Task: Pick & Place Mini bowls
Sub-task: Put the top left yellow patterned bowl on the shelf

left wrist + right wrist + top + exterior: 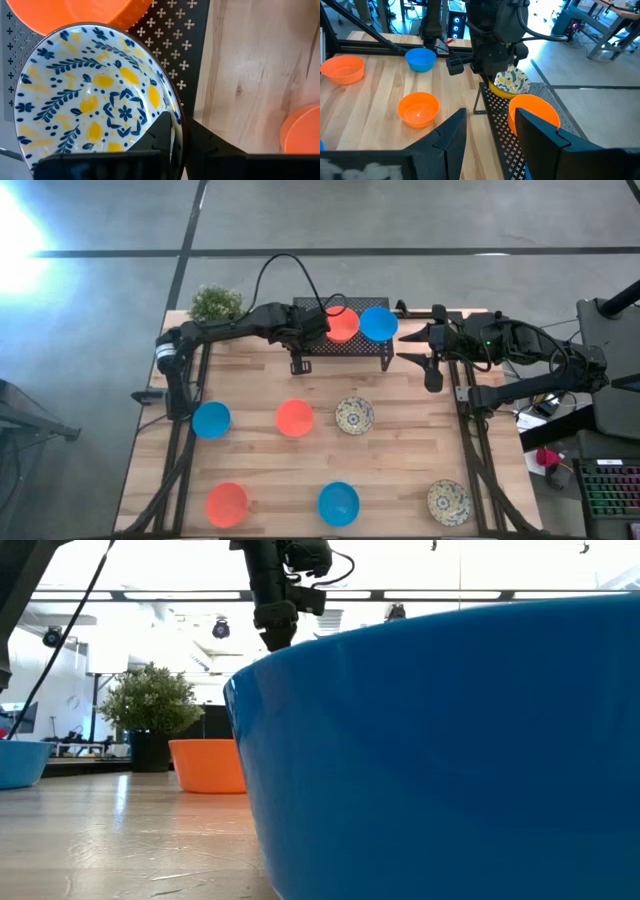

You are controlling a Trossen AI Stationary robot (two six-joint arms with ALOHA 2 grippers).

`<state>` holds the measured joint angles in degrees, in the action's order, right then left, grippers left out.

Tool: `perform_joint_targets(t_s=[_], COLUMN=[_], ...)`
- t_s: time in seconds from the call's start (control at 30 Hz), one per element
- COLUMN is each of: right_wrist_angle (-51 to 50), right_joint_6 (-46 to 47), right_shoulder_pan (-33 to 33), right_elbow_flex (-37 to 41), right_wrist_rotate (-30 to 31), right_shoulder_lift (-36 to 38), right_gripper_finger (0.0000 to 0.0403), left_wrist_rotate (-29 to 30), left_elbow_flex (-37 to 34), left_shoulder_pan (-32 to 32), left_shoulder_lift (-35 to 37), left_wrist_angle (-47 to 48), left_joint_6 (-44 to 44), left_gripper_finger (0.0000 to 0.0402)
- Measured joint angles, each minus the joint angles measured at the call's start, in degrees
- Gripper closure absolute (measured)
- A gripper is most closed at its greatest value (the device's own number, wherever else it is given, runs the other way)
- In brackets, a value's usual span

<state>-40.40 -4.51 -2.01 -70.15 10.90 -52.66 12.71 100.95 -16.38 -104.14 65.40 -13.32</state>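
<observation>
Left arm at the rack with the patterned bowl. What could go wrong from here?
1. The patterned bowl looks tilted in the right wrist view and crowds the orange bowl; once let go, it may slide or nudge that bowl.
2. The left hand is at the bowl's rim near the rack edge; pulling back could drag the bowl off.
3. The open right hand waits close by; the arms could clash.

Bright overhead light; floor glare at high view's left; low-view foreground blurred.
</observation>
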Motion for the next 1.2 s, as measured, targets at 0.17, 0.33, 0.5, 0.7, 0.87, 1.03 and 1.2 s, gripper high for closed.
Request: perform_joint_targets(t_s=[0.17,0.33,0.5,0.7,0.87,1.03,1.2], right_wrist_angle=[0.0,0.0,0.0,0.0,0.3,0.3,0.3], right_joint_6=[0.0,0.0,-0.1,0.0,0.0,0.0,0.0], right_shoulder_pan=[0.0,0.0,0.0,0.0,0.0,0.0,0.0], right_elbow_flex=[0.0,0.0,0.0,0.0,0.0,0.0,0.0], right_wrist_rotate=[0.0,0.0,0.0,0.0,0.0,0.0,0.0], right_shoulder_lift=[0.0,0.0,0.0,0.0,0.0,0.0,0.0], right_gripper_finger=[0.0241,0.0241,0.0241,0.0241,0.0241,0.0241,0.0241], left_wrist_rotate=[0.0,0.0,0.0,0.1,0.4,0.4,0.5], left_elbow_flex=[0.0,0.0,0.0,0.0,0.0,0.0,0.2], left_shoulder_pan=[0.0,0.0,0.0,0.0,0.0,0.0,0.0], left_shoulder_lift=[0.0,0.0,0.0,0.0,0.0,0.0,0.0], left_wrist_angle=[-0.5,-1.2,-1.6,-1.8,-1.8,-1.8,-1.8], left_joint_6=[0.4,0.5,0.5,1.1,1.4,1.2,1.2], left_gripper_finger=[0.0369,0.0368,0.0367,0.0366,0.0349,0.0339,0.0339])
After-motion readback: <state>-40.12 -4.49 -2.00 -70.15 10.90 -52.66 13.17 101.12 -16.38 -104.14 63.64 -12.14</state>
